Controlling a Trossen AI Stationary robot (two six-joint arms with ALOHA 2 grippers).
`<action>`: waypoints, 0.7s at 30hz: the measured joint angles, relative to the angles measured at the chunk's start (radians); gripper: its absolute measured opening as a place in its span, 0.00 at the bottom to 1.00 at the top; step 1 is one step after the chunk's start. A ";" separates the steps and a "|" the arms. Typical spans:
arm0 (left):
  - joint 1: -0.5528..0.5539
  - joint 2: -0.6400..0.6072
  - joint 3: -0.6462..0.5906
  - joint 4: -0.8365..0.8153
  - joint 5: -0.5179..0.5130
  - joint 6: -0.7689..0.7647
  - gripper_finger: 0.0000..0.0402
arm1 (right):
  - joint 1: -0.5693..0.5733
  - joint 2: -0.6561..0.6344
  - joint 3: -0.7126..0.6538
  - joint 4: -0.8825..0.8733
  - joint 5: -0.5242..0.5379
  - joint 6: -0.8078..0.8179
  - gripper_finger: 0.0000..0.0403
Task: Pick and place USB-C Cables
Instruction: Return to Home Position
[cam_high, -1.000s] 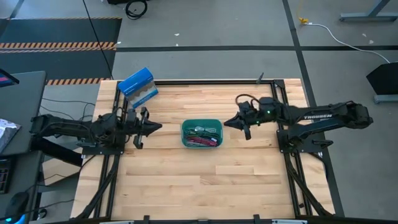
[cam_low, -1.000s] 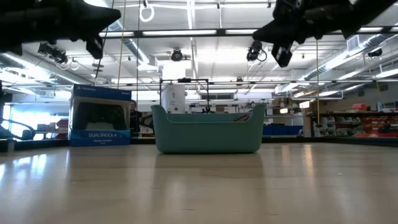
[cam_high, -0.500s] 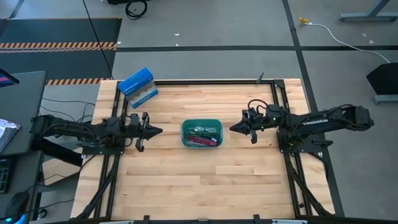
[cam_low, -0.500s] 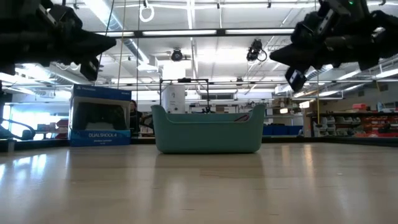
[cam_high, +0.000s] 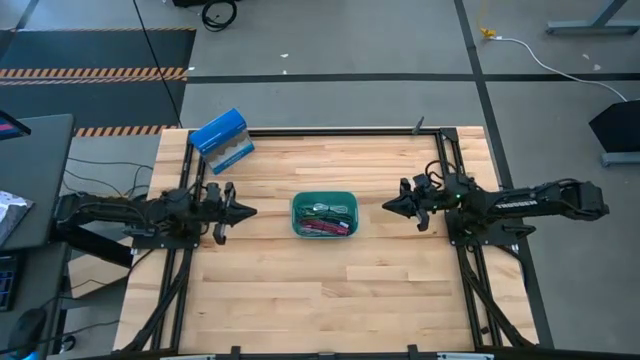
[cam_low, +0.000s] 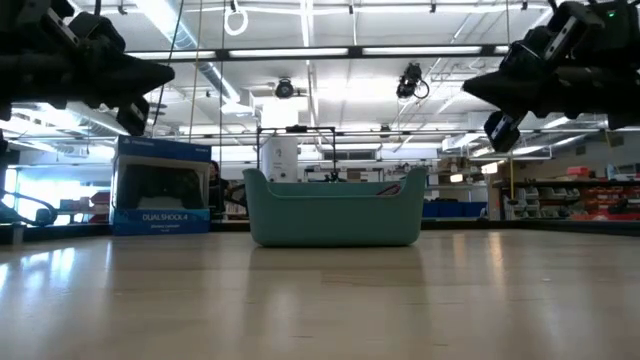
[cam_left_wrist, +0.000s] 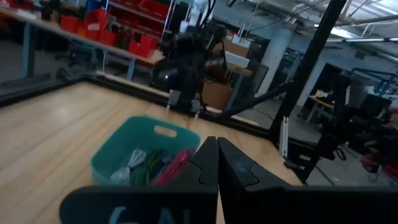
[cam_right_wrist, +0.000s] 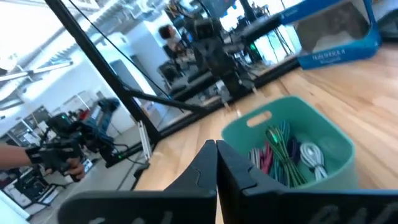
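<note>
Several small bundled USB-C cables (cam_high: 324, 219), maroon, green, purple and silvery, lie inside the teal plastic bin (cam_high: 297, 222) at the table's middle; they also show in the left wrist view (cam_left_wrist: 152, 167) and the right wrist view (cam_right_wrist: 283, 151). My left gripper (cam_high: 254, 210) is shut and empty, left of the bin and above the table. My right gripper (cam_high: 386, 207) is shut and empty, right of the bin and above the table. Both point at the bin.
A blue box (cam_high: 221, 139) stands at the table's far left corner. The bin (cam_low: 335, 208) stands on the wooden table (cam_high: 330, 290). A black frame runs along the table's far edge and sides.
My right gripper has drawn back toward the table's right edge, away from the bin, and come down a little. My left gripper has sunk slightly. Both stay shut. The bin and cables have kept still.
</note>
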 joint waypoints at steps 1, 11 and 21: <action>0.000 -0.026 0.004 -0.044 0.000 -0.003 0.00 | 0.000 -0.020 0.000 -0.009 0.000 0.004 0.00; -0.002 -0.258 0.221 -0.603 -0.092 0.081 0.00 | 0.009 -0.279 0.073 -0.488 0.027 -0.065 0.00; -0.001 -0.342 0.000 -0.339 -0.111 0.048 0.00 | 0.058 -0.464 0.057 -0.717 0.086 -0.106 0.00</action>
